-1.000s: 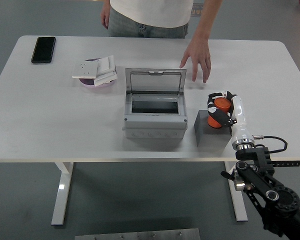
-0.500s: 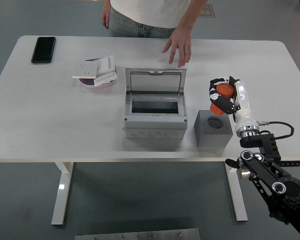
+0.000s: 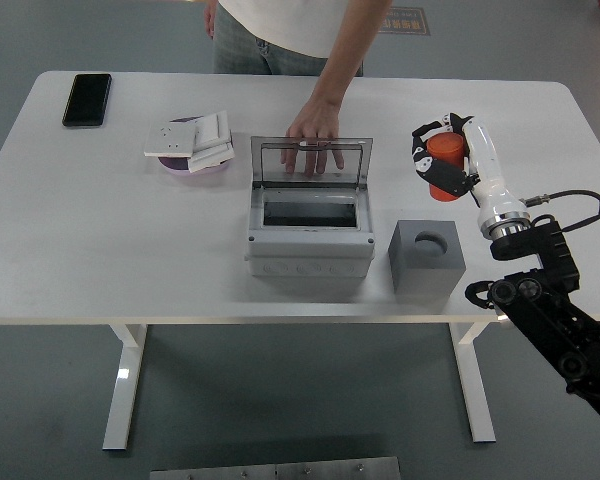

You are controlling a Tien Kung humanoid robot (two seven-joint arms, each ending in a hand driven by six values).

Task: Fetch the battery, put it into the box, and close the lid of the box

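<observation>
Head view: right hand [image 3: 442,155] wrapped round orange battery [image 3: 443,165], held above the tabletop [image 3: 100,240], up & right of grey block [image 3: 427,258] w/ round hole on top. Grey box [image 3: 307,235] sits mid-tabletop, clear lid [image 3: 311,163] standing open at its far side. Person's hand [image 3: 315,130] is behind the clear lid. Phone [image 3: 87,99] far left; white plates on pink dish [image 3: 192,147] near box's left.
</observation>
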